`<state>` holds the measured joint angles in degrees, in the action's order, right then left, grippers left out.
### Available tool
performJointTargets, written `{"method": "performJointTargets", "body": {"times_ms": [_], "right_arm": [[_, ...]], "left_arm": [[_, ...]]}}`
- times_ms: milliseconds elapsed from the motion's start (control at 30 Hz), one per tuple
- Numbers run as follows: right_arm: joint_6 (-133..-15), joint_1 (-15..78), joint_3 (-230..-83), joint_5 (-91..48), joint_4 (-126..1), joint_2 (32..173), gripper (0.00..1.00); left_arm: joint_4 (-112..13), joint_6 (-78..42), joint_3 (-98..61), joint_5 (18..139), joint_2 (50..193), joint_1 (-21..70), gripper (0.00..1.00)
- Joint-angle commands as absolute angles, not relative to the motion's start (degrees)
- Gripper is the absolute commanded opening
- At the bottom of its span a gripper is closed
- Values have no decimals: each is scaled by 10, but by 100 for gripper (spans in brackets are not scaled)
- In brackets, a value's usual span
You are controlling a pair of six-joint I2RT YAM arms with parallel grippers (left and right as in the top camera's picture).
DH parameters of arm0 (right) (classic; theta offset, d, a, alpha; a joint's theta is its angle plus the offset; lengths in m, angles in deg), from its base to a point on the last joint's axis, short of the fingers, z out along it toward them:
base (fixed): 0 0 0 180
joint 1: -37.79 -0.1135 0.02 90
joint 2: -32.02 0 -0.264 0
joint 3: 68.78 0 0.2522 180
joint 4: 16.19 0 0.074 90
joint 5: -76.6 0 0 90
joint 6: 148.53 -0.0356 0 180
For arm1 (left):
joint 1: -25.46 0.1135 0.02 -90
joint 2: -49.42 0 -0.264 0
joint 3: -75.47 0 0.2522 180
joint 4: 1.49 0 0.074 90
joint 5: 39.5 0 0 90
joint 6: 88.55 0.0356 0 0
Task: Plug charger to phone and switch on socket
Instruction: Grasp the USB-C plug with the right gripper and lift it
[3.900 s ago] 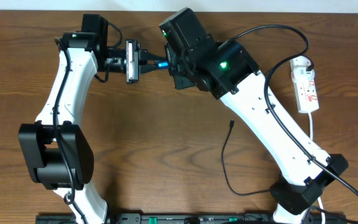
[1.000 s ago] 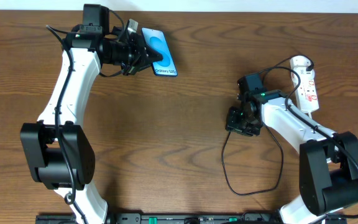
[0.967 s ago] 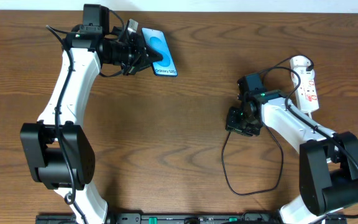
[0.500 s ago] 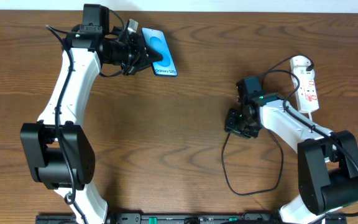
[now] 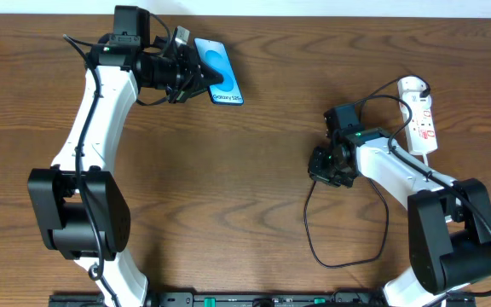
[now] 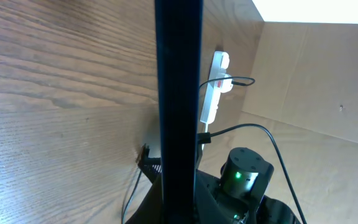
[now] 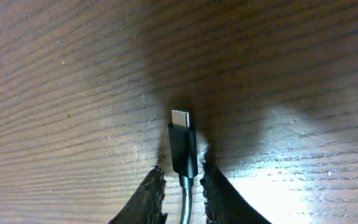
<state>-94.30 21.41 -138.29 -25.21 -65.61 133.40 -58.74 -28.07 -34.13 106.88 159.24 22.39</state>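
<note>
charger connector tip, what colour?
The charger connector has a black housing with a silvery metal end. It shows best in the right wrist view.

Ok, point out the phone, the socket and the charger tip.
phone (image 5: 214, 56), overhead view, upper part of screen.
socket (image 5: 422, 119), overhead view, middle of white body.
charger tip (image 7: 183, 144), right wrist view, black connector body.

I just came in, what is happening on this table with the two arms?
The left gripper holds the phone clamped at the far side of the table. The right gripper is down low, its fingers on either side of the charger connector; I cannot tell whether they pinch it yet. The charger is not plugged into the phone, and the socket lies untouched at the right.
</note>
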Motion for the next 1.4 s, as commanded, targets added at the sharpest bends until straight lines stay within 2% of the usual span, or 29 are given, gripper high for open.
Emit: {"method": "performJointTargets", "body": {"times_ms": [0,167,367,433,633,933,1200,1367], "right_arm": [[-949,212,-1371,-247,-659,1344,20],[-950,212,-1371,-258,-659,1344,19],[-949,212,-1371,-257,-659,1344,10],[-949,212,-1371,-257,-656,1344,2],[-949,214,-1373,-265,-643,1342,1],[-836,233,-1433,-415,-636,1273,1],[-738,251,-1446,-504,-622,1119,1],[-716,251,-1446,-561,-620,1046,1]], "left_arm": [[-587,-264,-349,1078,1576,224,7],[-587,-264,-349,1078,1576,224,8],[-587,-264,-349,1078,1576,224,7],[-587,-264,-349,1078,1576,224,7],[-586,-271,-349,1086,1576,224,7],[-351,-282,-349,1383,1576,221,7],[-245,-361,-349,1399,1575,201,7],[-60,-489,-349,1397,1574,180,7]]}}
